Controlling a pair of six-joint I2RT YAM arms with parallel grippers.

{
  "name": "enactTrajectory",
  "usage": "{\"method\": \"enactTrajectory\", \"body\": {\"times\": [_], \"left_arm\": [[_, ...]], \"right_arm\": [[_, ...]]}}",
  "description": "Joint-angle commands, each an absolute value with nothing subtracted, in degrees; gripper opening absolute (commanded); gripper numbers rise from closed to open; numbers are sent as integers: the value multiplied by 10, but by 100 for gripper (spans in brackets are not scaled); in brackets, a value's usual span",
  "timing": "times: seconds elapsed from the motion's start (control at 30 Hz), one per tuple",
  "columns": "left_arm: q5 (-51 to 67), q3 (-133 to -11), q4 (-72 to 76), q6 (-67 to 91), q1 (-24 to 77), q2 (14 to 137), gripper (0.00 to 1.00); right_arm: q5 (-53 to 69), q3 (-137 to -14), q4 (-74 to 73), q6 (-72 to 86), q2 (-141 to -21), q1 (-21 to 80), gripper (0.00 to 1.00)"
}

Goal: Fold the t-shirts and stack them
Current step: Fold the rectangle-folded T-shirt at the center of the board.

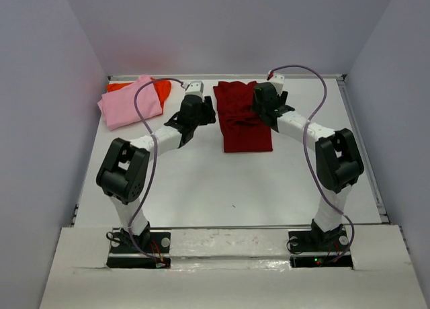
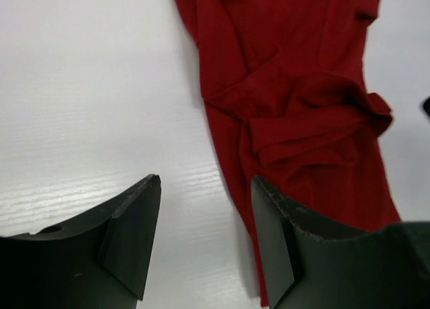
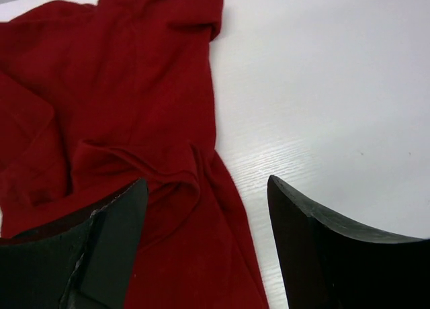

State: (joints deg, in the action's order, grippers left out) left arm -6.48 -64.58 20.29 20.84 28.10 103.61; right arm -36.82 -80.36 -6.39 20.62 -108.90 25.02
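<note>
We take the dark crimson shirt [image 1: 245, 117] as our mark: it lies on the white table [image 1: 222, 188] towards the far edge, a narrow oblong with rumpled folds across its middle. Near of it the table is bare all the way to the arm bases, and there are bare strips on both of its sides. To its right the strip ends at the table's raised rim and the pale walls [image 1: 40, 121] that close in the space. Far to its left, in the corner, the light pink shirt [image 1: 127, 106] lies on the bright orange-red shirt [image 1: 160, 87], well apart from it. The left gripper [image 2: 206, 181] hangs at the crimson shirt's left edge with its jaws parted wide and nothing between them. One finger is over bare table and the other over the cloth's border. The right gripper [image 3: 207, 181] hangs at the shirt's right edge, also spread wide and holding nothing, with one finger over cloth and one over table. We cannot tell whether any fingertip touches the cloth. From above, the right wrist covers the shirt's far right corner. Most of the orange-red shirt is hidden under the pink one. Both wrist views cut the crimson shirt off at the frame.
</note>
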Motion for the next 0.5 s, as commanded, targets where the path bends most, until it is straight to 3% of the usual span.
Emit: {"method": "enactTrajectory", "body": {"times": [0.0,0.3,0.47], "left_arm": [[-61,-661,141,202,294,960,65],[-79,-815,-113,113,294,869,65],[-136,-786,-78,76,285,815,65]], "right_arm": [[-302,-786,-62,192,-1060,278,77],[-215,-756,-63,207,-1085,294,77],[-214,-766,-64,207,-1105,300,76]]}}
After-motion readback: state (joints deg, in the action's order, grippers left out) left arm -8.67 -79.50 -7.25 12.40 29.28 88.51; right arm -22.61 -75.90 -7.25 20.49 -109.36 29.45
